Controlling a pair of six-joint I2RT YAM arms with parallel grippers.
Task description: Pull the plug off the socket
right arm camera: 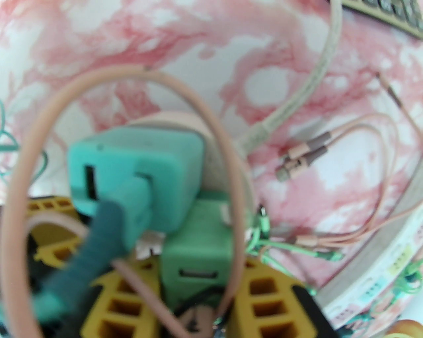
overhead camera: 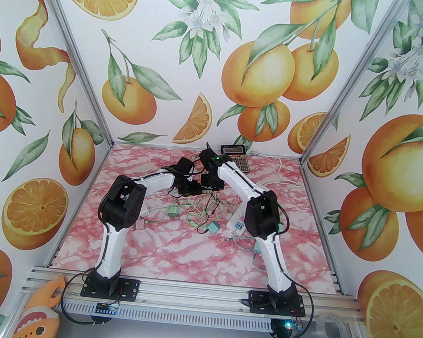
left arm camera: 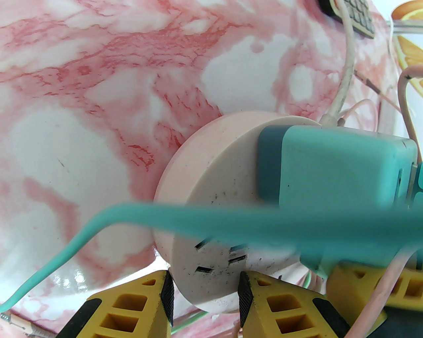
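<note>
The round pale-pink plastic socket looks matt and dirt-speckled, the teal block-shaped plastic plug smooth, and the pink-marbled surface faintly glossy.

Two arms, one calculator, one round socket, one power strip, one tape roll

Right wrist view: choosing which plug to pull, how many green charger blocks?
2. A teal one plugged into the pink socket, a greener one just below, between the yellow fingers. More may be hidden.

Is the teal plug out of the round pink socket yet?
No, the teal plug sits pressed flat against the face of the socket.
</note>
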